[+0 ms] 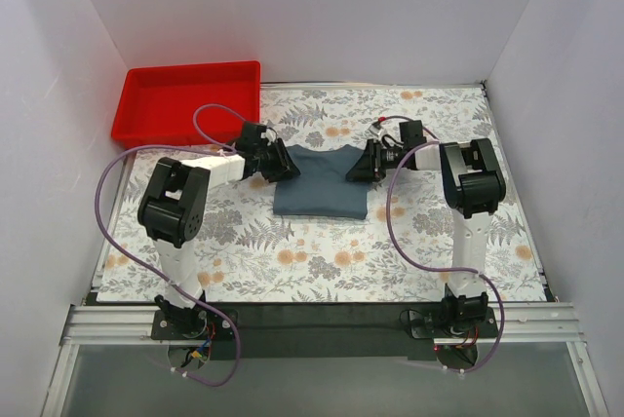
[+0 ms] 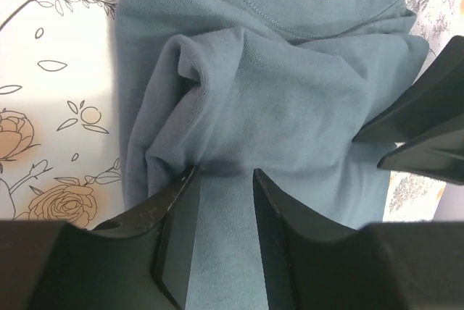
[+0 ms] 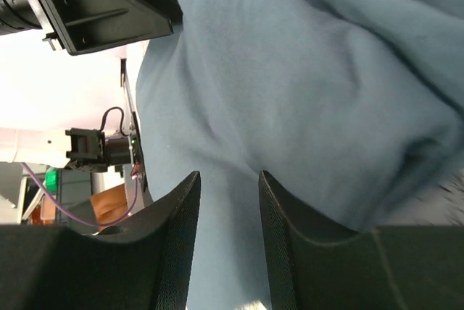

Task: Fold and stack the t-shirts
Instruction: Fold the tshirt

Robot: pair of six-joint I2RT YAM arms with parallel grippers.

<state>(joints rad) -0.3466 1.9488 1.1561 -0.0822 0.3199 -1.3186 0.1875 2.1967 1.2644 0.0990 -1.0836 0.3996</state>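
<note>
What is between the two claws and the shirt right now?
Nothing visible. The left gripper and right gripper are both at the shirt, one on each side, with cloth beneath each one's parted fingertips.

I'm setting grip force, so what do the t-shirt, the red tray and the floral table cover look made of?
The t-shirt looks like soft matte knit, probably cotton jersey: it creases loosely and shows a stitched collar seam. The red tray looks like rigid moulded plastic, smooth with an even colour and a rounded rim. The table cover is a flat printed sheet, cloth or vinyl; I cannot tell which.
</note>
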